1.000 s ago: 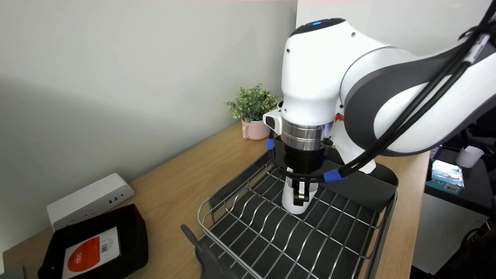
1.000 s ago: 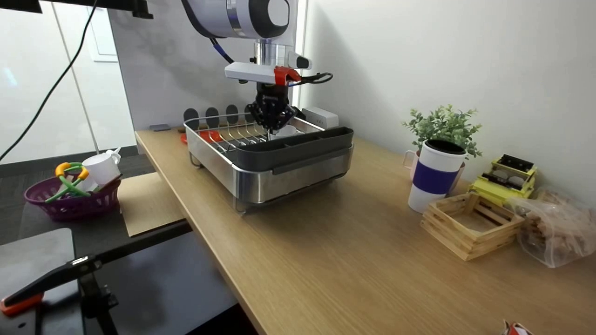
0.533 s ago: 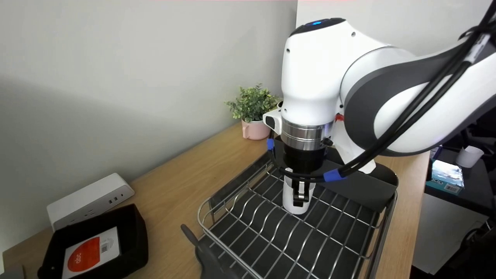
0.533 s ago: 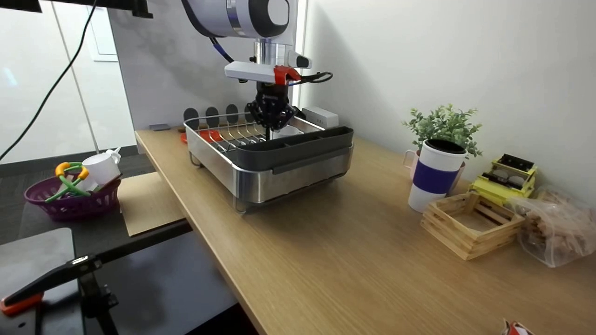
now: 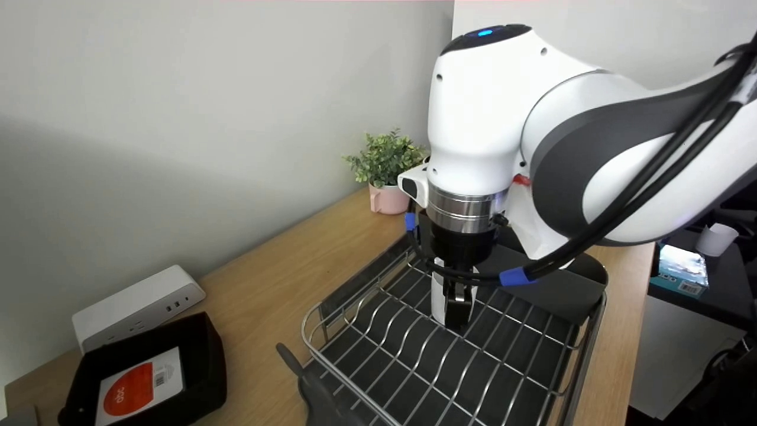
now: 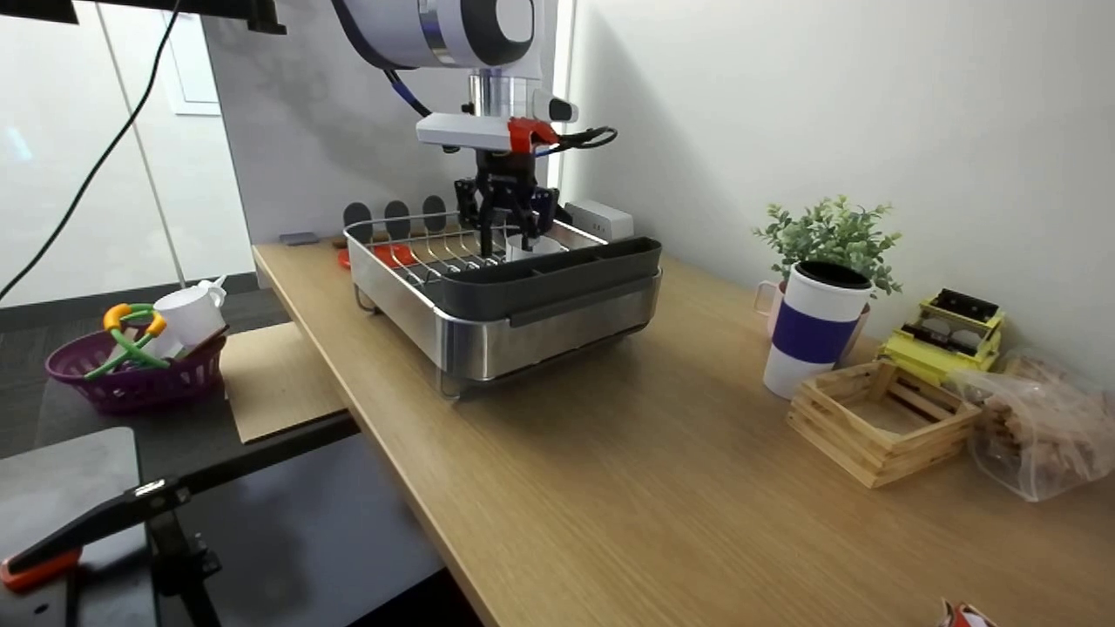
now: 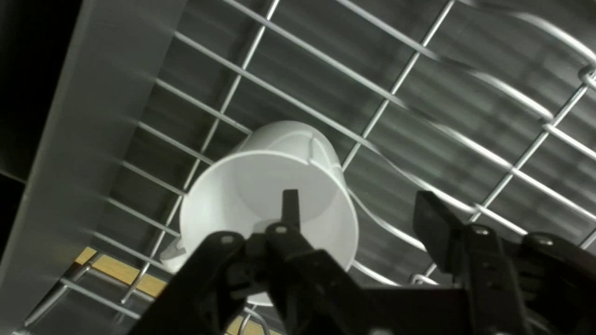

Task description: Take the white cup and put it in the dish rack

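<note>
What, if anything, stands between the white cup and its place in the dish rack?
Nothing visible: the white cup already stands, mouth up, inside the dish rack, and the gripper is open.

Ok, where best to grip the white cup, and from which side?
I'd pinch the white cup by its rim, from above: it stands mouth up in the dish rack, the rim is thin, and the open gripper appears to straddle it.

the white cup (image 7: 251, 190) by the black jaws is plain; the dish rack (image 5: 443, 364) below them shows a silver grid over dark grey; well apart from them, a white tumbler (image 6: 817, 331) wears one purple band.
</note>
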Tool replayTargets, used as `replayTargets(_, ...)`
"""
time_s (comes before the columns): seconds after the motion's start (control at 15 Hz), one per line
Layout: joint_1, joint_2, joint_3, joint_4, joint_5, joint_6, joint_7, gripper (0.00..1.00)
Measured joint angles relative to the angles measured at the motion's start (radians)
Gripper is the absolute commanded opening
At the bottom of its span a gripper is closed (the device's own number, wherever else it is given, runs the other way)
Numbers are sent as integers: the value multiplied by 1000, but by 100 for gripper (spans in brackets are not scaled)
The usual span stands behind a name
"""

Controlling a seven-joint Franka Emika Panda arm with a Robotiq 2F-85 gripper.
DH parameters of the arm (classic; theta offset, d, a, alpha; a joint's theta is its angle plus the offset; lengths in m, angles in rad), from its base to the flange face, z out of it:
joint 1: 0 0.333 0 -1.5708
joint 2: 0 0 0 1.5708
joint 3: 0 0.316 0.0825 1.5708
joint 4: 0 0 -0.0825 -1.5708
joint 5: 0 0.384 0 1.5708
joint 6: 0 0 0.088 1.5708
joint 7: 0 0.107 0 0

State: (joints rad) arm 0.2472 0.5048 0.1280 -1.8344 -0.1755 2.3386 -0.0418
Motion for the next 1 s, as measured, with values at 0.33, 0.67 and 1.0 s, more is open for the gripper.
replayTargets(0.33,9,-4,0,-2,-39,17,28,100)
replayTargets(0.67,21,-27,0,-24,-76,32,76,100)
replayTargets(1.0,45,-88,-6,-94,-139,72,168,100)
